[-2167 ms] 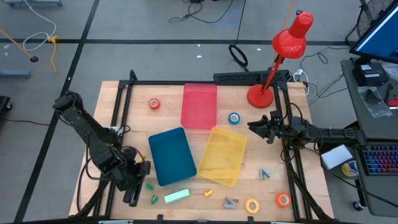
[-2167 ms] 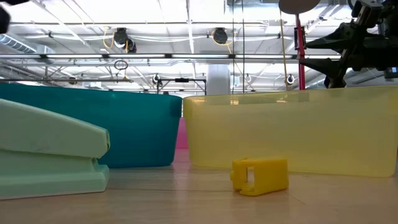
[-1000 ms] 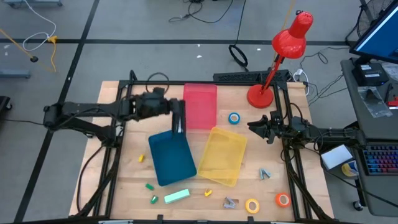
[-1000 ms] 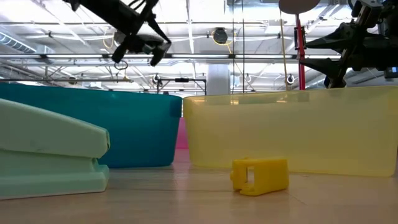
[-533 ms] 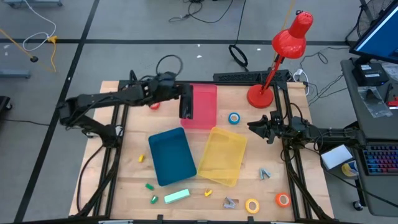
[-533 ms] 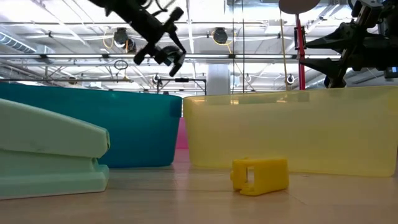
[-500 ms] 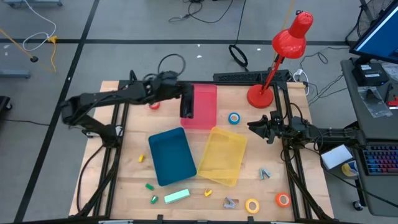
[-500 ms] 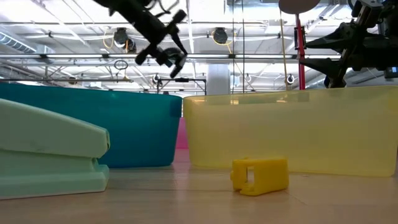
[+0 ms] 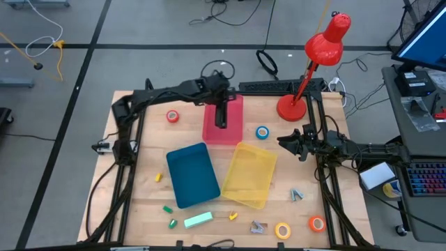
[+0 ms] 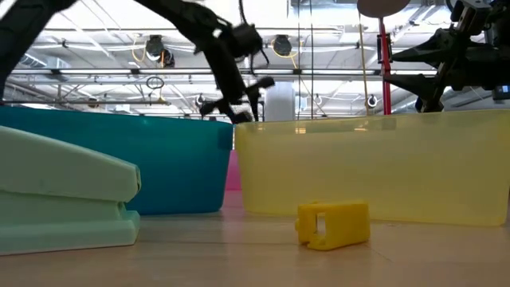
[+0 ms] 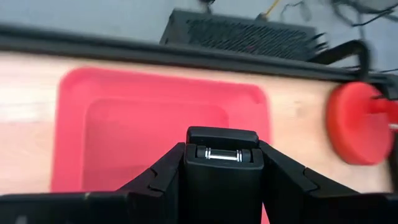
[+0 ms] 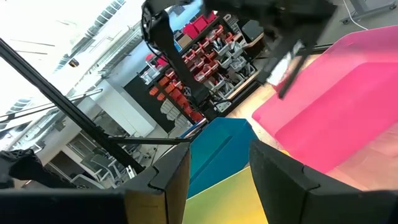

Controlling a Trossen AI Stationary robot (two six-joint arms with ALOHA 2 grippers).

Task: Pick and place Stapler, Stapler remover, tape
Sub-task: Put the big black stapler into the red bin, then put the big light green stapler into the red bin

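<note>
All places are given from the yellow tray (image 9: pixel 249 174), as seen from above.

Far left of it lies a small yellow bit (image 9: pixel 158 177), with two green bits (image 9: pixel 167 208) nearer the table's front edge. A red-orange tape roll (image 9: pixel 172 116) lies well to its left and farther back. The blue tray (image 9: pixel 193 174) sits just beside its left edge. A mint-green stapler (image 9: pixel 198 220) lies in front of its left corner, and another yellow bit (image 9: pixel 233 216) is close to its front edge.

Behind it stands the red tray (image 9: pixel 233 111). The left gripper (image 9: pixel 221 120) hangs over that tray, its pincer part open with nothing in it.

In front of the yellow tray lies a grey staple remover (image 9: pixel 258 226). The blue tape roll (image 9: pixel 262 132) lies just behind its back right corner. The yellow tape roll (image 9: pixel 282 230) lies in front, to the right.

The right gripper (image 9: pixel 284 141) hovers near the back right corner, pincer part open with nothing in it. A second staple remover (image 9: pixel 297 194) lies just to the right, and another red-orange tape roll (image 9: pixel 317 224) lies farthest right, near the front.
</note>
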